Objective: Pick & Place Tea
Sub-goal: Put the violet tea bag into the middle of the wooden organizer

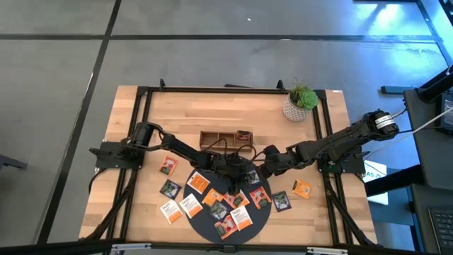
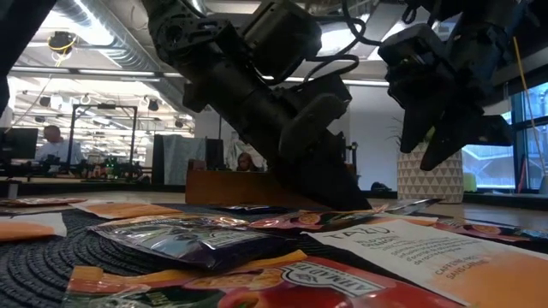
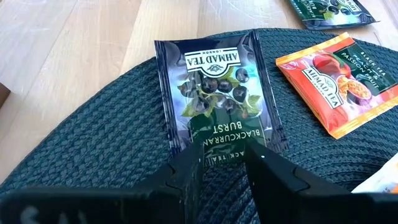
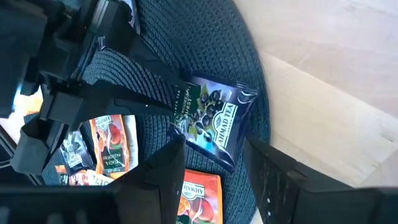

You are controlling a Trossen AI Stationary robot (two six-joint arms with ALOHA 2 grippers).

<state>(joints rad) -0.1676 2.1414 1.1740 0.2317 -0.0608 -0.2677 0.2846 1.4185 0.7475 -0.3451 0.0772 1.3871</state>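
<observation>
A dark blackcurrant tea sachet lies flat on the round dark mat, close to the mat's far rim. My left gripper is open and slants down at the sachet's near end, one fingertip at each side of its printed label. My right gripper is open too; it hangs above the same sachet with nothing between its fingers. From above, both grippers meet over the mat's far part. Several more orange, red and dark sachets lie on the mat and on the wood around it. My left gripper has both fingertips down at the sachet's end edge, slanting in from the table's left. The sachet lies flat on the mat. I cannot tell whether the tips touch it or stand just above it.
A brown wooden three-compartment tray stands just beyond the mat. A potted plant is at the far right. A red-orange sachet lies beside the dark one. The two arms are close together over the mat.
</observation>
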